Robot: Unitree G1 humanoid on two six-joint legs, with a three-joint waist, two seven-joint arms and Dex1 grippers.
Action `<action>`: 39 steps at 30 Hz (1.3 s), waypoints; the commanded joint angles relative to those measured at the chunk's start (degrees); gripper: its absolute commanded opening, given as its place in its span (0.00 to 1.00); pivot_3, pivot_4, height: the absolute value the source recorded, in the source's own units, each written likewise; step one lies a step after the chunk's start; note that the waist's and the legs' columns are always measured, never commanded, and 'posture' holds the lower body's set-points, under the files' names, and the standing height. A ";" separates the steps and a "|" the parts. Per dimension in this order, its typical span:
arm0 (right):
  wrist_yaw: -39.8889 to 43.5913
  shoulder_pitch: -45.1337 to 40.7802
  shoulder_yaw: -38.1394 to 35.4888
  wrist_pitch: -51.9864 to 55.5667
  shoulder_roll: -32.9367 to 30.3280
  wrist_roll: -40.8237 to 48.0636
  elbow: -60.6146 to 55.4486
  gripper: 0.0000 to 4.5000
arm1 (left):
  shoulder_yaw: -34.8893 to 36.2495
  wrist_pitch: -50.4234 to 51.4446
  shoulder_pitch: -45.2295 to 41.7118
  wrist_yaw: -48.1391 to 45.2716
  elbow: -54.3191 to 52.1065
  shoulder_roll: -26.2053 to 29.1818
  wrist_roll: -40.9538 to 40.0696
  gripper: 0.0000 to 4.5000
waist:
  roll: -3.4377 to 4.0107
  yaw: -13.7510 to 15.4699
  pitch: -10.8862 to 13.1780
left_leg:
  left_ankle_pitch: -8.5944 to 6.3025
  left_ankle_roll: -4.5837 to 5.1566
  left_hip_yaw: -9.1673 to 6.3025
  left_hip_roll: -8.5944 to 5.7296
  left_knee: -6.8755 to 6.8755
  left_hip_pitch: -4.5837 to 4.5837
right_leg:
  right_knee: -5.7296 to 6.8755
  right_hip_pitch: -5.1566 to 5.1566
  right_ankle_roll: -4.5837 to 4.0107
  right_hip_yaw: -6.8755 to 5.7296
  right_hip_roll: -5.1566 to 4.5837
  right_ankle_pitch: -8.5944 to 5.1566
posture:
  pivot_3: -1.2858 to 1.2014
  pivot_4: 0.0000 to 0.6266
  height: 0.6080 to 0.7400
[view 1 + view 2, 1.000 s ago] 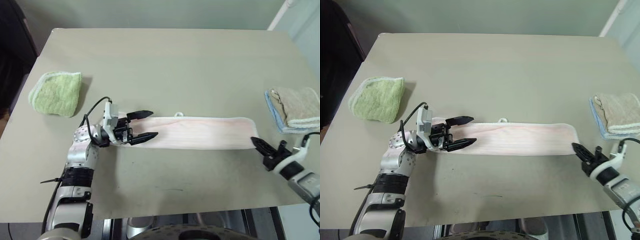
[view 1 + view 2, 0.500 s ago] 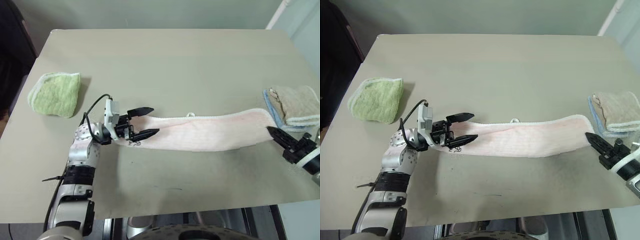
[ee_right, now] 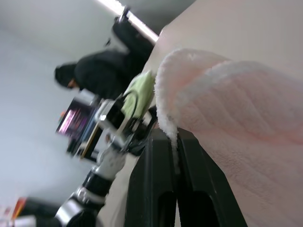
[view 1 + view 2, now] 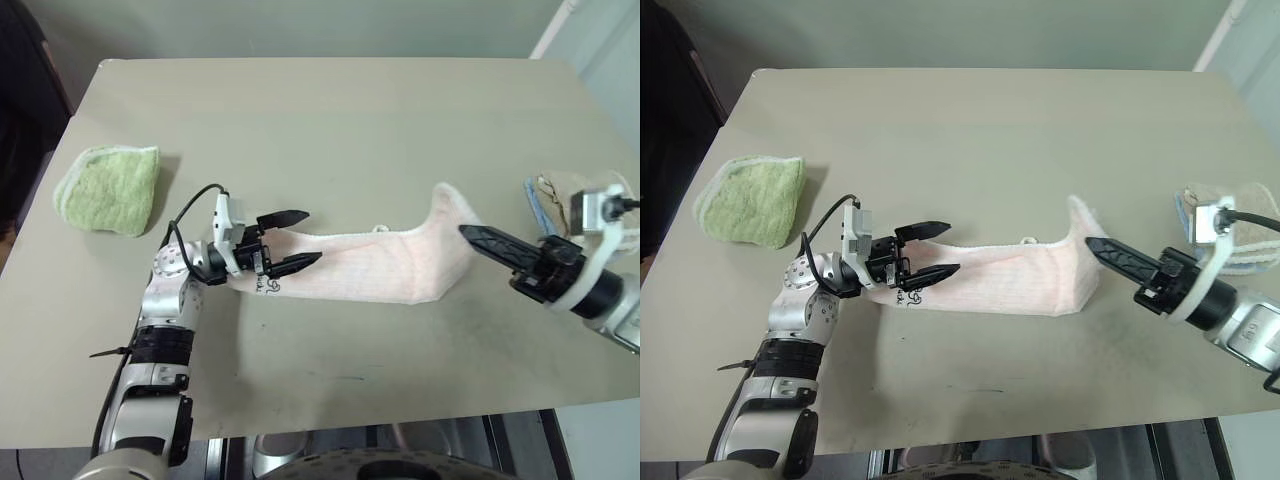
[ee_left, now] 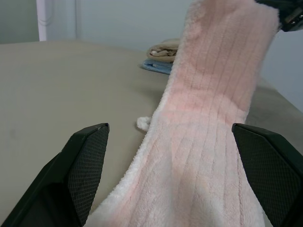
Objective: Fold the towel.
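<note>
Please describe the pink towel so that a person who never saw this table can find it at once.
On the beige table, look at the near middle, between the robot's two hands. The towel lies there as a long pale pink strip, its right end lifted. The green towel and the beige and blue towels sit folded at the table's sides.

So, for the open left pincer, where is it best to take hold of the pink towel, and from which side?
Probably the towel's near short end, lying flat between the open fingers of the left pincer. Come from the robot's left, along the towel's length, low over the table. The right pincer already pinches the far end and holds it lifted, so this end is the one left to take.
</note>
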 commanded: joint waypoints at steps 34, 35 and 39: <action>-3.38 -13.58 24.26 1.72 19.55 -31.83 0.83 0.53 | 0.23 -1.91 -2.01 0.38 1.26 -0.48 0.62 1.00 | 0.00 -0.32 0.00 | 0.22 -0.04 -0.02 0.01 0.05 0.03 | 0.06 -0.01 0.03 -0.07 -0.04 0.18 | 0.52 0.24 1.00; -2.50 -13.18 23.82 1.94 19.18 -31.10 -0.20 0.60 | 0.43 -2.37 -2.44 0.29 1.92 -0.42 0.63 1.00 | 0.00 -0.31 0.00 | 0.22 -0.05 -0.02 0.01 0.05 0.02 | 0.05 -0.01 0.03 -0.07 -0.04 0.18 | 0.52 0.24 1.00; 1.54 -11.13 20.68 1.91 17.47 -26.69 -3.63 0.92 | 1.44 -4.07 -4.81 0.59 5.18 -0.55 0.61 1.00 | 0.00 -0.19 0.00 | 0.28 -0.14 -0.02 0.01 0.05 0.01 | 0.05 0.00 0.01 -0.08 -0.04 0.17 | 0.52 0.24 1.00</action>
